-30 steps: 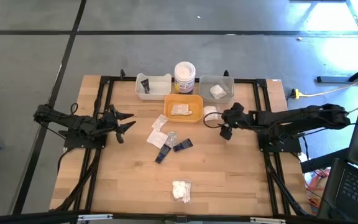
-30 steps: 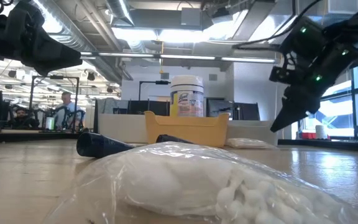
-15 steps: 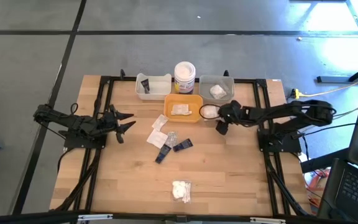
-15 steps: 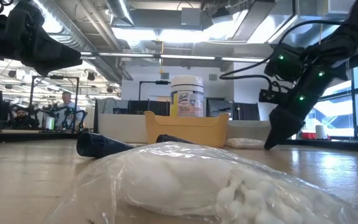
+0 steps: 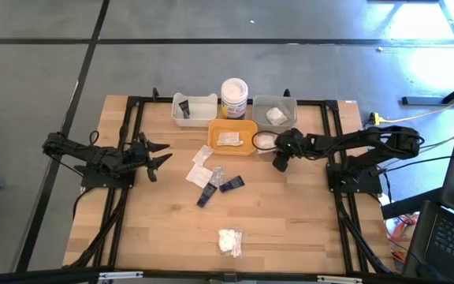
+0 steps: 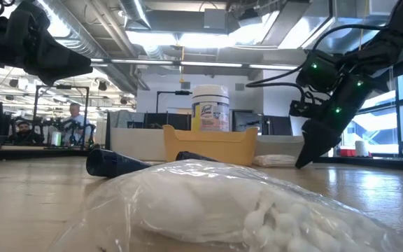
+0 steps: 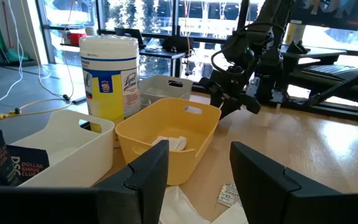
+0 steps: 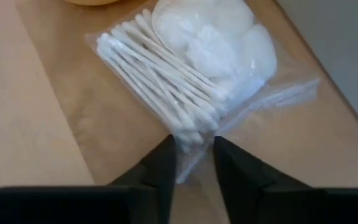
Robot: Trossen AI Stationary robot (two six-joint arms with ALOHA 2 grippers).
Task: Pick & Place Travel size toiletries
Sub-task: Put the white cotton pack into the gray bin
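So the right claw [image 8: 191, 163] is lowered onto the wooden worktop [image 5: 290, 229] just beside the yellow plastic tray [image 5: 232, 136], its two dark fingers slightly apart and straddling the edge of a clear bag of cotton swabs and white pads [image 8: 194, 53]. Nothing is gripped yet. More toiletries, small black tubes [image 5: 231, 184] and flat white sachets [image 5: 199, 174], are scattered mid-worktop. The left claw [image 5: 161, 155] is parked at the left side, fingers partly open.
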